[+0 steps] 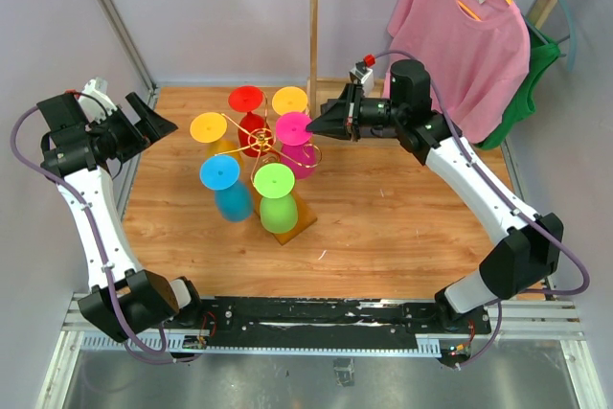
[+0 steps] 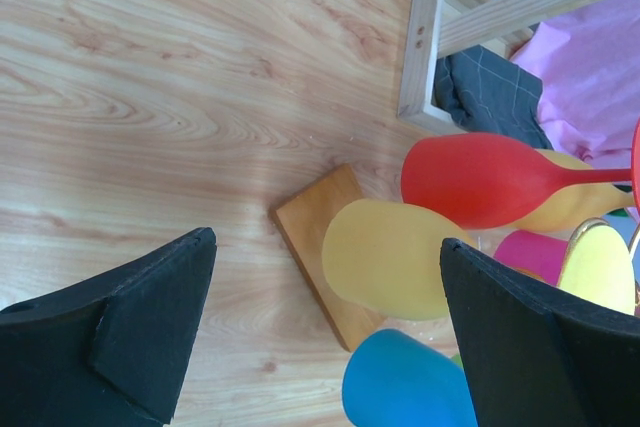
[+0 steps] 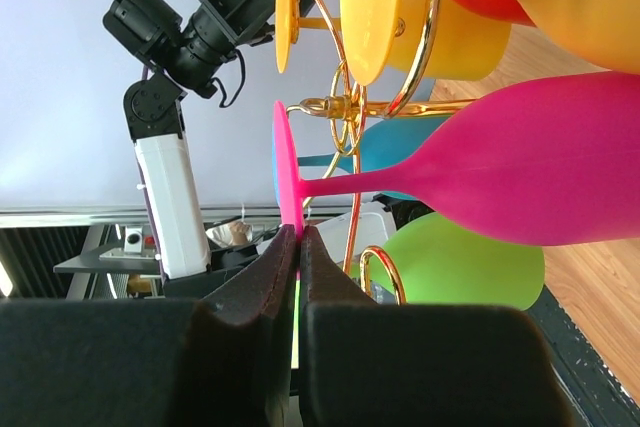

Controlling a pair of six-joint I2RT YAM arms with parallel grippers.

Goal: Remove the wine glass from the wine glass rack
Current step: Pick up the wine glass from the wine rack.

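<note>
Right gripper (image 3: 298, 247) is clamped on the rim of the pink wine glass (image 1: 293, 128) foot; the glass hangs inverted on the wine glass rack (image 1: 259, 139), mid-table. Left gripper (image 1: 153, 120) stands wide open, holding nothing (well apart from the rack). Recommendation: slide the foot outward along its spiral arm, level, avoiding neighbouring glasses

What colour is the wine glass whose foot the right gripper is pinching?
Magenta pink wine glass, its foot pinched by the right gripper; clearest in the right wrist view.
</note>
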